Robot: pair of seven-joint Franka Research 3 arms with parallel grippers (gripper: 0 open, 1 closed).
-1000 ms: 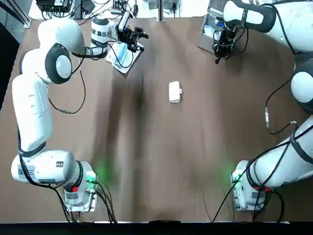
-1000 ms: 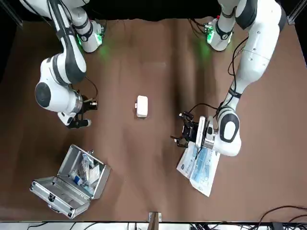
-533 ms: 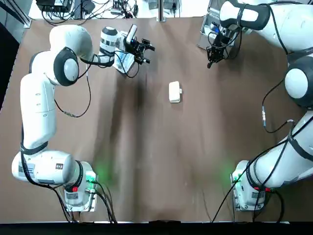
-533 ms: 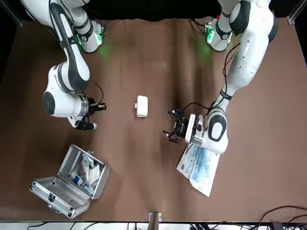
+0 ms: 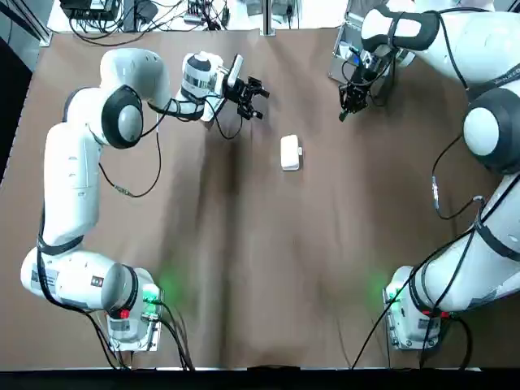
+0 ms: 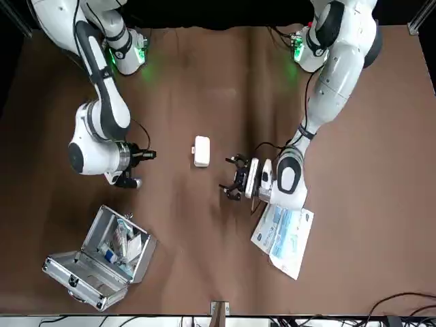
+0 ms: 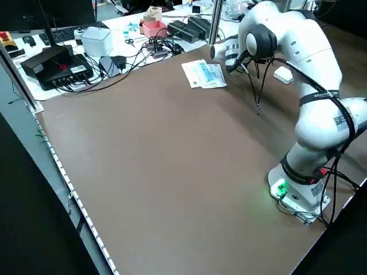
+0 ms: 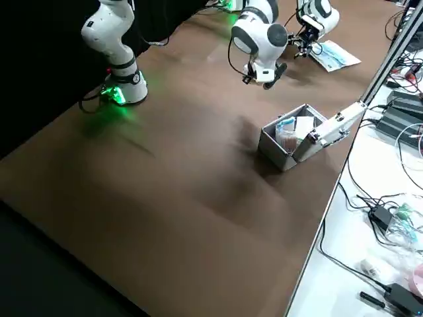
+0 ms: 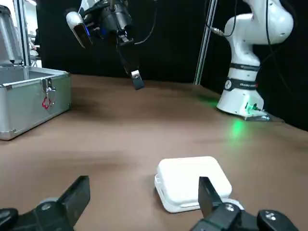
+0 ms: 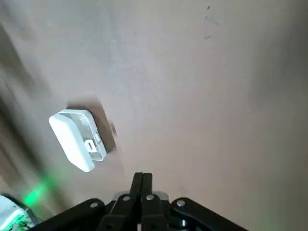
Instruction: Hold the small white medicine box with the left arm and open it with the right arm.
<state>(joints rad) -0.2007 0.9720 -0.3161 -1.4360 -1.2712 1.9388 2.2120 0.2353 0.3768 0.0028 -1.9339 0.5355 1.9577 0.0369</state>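
Top view: box [image 5: 290, 153] lies flat on the table [image 5: 260, 268], around the middle and toward the far side, touched by neither arm. Left gripper [image 5: 258, 99] is held level above the table, left of the box and slightly farther out, near but clear of it, fingers pointing its way. Right gripper [image 5: 342, 114] hangs right of the box and farther out, clear of it, just beside the case [image 5: 345, 50] at the far right. Front view: the box sits between the two grippers; a packet [image 6: 285, 235] lies flat just beside the left wrist; the case stands open with items inside. Left side view: the packet lies near the far edge and the box shows beyond the left arm; the left gripper is hidden by the arm. Right side view: case lid tilted back, contents too small to identify. Left wrist view: fingers spread wide, nothing between them; the box lies just ahead, lid down, nearer one finger than the other; the right gripper hangs above the table in the background. Right wrist view: fingers pressed together, holding nothing; the box lies on the table below and off to one side, a small clasp showing on its edge
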